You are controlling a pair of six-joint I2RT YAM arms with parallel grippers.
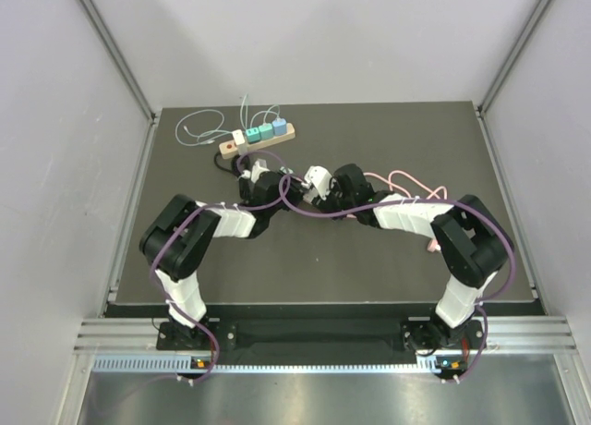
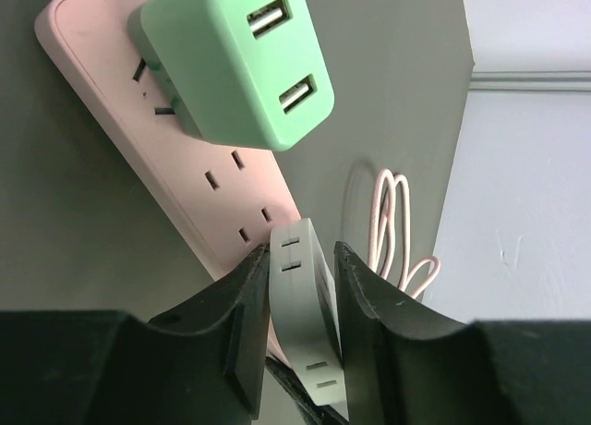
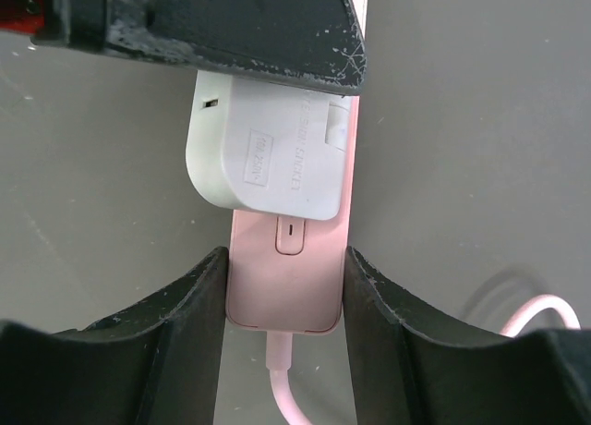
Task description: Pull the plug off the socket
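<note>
Bench: a dark matte bench (image 1: 305, 268) seen from above, with both arms reaching inward to meet near its middle.
Socket: a long pale pink plastic power strip (image 3: 286, 300) near the middle of the bench. Its thin pink cable (image 3: 282, 388) leaves the end held by the right arm and loops towards the bench's right edge.
Plug: a white rounded plastic plug (image 3: 268, 152) sits on the strip's face. Whether its prongs are fully seated cannot be told.
Left jaws: the left gripper (image 2: 301, 256) is part open around the white plug, not yet closed on it.
Right jaws: the right gripper (image 3: 286, 259) is pressed against both long edges of the pink strip at its cable end, just beside the plug.
Other plug: a mint green square USB charger (image 2: 240, 60) is plugged in farther along the same strip.
Second strip: a beige power strip carrying coloured plugs (image 1: 263, 137) lies near the far edge, towards the far-left corner, well apart.
</note>
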